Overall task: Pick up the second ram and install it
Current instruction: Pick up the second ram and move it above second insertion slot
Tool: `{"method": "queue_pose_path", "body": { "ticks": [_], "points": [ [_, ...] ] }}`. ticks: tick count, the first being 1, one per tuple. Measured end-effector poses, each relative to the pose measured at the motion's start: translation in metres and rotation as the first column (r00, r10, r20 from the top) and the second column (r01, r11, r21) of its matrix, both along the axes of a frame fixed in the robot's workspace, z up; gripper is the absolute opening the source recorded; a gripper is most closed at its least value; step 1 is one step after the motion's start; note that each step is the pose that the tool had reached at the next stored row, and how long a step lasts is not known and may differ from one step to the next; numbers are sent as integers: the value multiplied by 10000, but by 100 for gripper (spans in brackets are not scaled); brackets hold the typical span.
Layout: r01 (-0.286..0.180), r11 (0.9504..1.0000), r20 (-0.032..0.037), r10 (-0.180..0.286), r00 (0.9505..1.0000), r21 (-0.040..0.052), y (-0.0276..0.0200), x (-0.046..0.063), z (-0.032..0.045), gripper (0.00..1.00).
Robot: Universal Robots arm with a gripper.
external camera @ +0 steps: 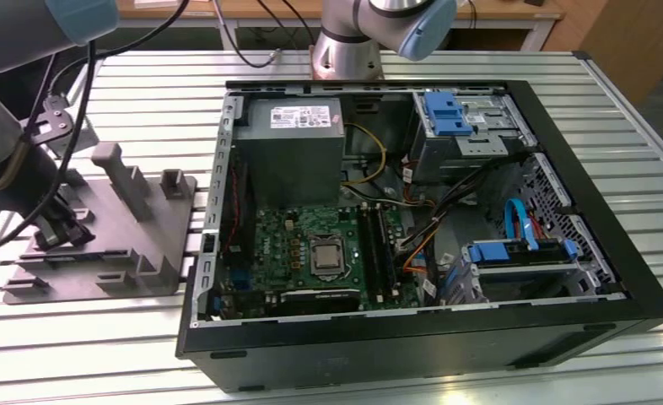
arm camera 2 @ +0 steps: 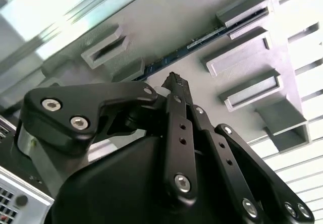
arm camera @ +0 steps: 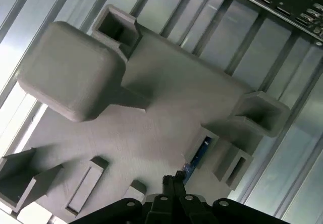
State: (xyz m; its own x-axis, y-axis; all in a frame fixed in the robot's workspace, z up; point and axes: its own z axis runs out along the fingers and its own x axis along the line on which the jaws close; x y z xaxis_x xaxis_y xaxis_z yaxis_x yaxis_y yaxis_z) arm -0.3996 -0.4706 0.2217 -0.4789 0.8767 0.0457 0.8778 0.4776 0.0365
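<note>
Over the grey fixture on the exterior view's left, the gripper hangs with jaws nearly together (nothing plainly between them). The second ram lies in its fixture slot just beside it, so lifting and installing both look undone.

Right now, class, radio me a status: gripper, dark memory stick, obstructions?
Black gripper low over grey plastic fixture, beside thin dark memory stick. Stick seated in fixture slot, not lifted. No obstruction seen.
</note>
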Motion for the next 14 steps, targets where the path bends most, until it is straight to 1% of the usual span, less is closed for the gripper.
{"method": "queue_pose_path", "body": {
  "ticks": [2,5,7,10,14],
  "points": [
    [361,9993,0,-361,9993,0,0,0,-4,10],
    [878,9961,-1,-878,9961,-1,0,0,-9,10],
    [962,9954,-1,-962,9954,0,0,0,-10,10],
    [950,9955,0,-950,9955,-1,-1,-2,-10,10],
    [274,9996,-1,-274,9996,-2,0,-4,-11,10]
  ]
}}
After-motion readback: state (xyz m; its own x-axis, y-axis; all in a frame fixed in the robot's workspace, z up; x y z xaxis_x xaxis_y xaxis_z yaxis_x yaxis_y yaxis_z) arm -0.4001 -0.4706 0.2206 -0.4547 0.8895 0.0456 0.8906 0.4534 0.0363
